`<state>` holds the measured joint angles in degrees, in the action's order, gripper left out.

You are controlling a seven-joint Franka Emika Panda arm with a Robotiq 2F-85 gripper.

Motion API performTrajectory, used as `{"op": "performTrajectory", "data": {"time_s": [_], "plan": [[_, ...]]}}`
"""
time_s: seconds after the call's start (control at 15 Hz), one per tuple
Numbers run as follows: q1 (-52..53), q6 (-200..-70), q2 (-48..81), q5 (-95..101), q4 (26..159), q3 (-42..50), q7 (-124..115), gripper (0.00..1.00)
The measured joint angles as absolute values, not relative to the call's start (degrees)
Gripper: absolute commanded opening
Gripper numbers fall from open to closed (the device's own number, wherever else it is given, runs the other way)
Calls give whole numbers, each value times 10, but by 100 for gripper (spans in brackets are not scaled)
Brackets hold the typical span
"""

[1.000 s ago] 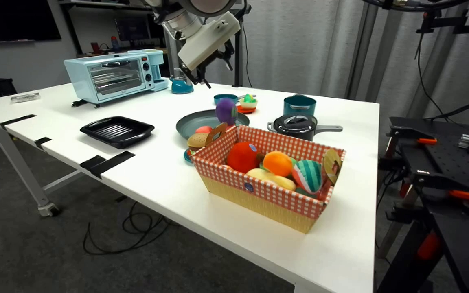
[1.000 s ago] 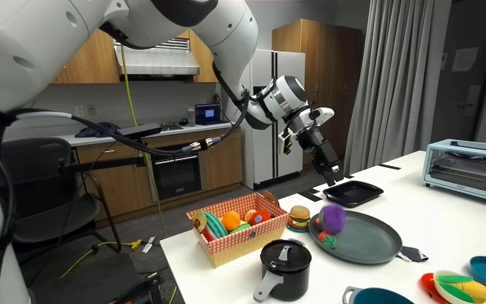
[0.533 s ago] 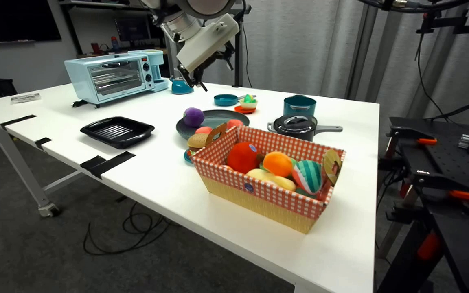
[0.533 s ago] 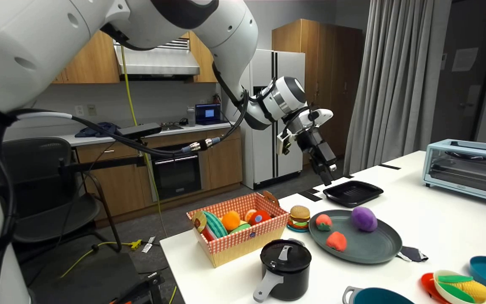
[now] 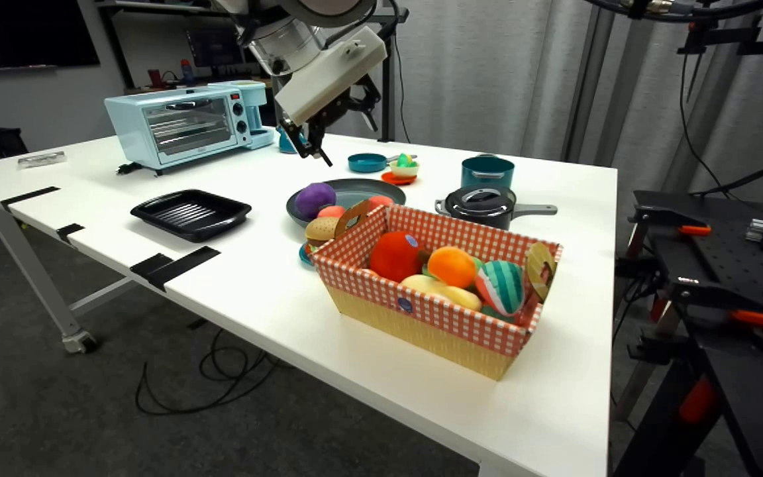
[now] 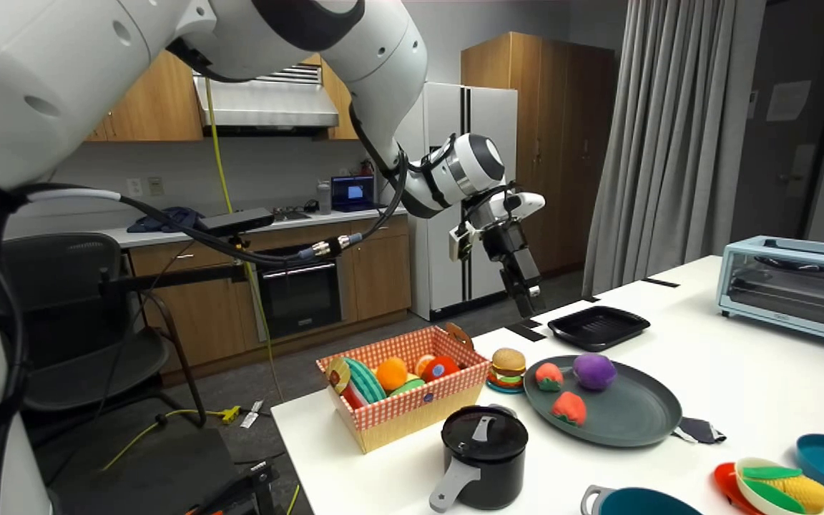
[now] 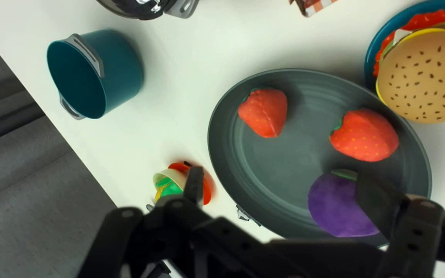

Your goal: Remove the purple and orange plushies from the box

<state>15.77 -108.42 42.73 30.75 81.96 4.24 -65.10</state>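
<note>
White surface (image 5: 255, 285) under spread jaws; grabbing orange plushie (image 5: 452, 267) in box (image 5: 414, 324) well apart from them cd snag watermelon (image 5: 502, 286) b/c adj.

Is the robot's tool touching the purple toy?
Apart. In both exterior views, table shows between the tool and the purple toy. The wrist view has them overlapping, but that's just the tool hanging in front.

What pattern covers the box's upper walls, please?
The box has a red-and-white check there, best seen in an exterior view.
</note>
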Motion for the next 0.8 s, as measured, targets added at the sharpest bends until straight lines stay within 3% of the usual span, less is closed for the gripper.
{"op": "performTrajectory", "data": {"time_s": [0.2, 0.27, 0.33, 0.8], "plan": [[167, -1089, 418, 307, 840, 42, -654, 99], [170, -1094, 411, 307, 851, 41, -654, 95], [172, -1101, 402, 307, 864, 39, -655, 100], [177, -1169, 299, 286, 992, 8, -654, 100]]}}
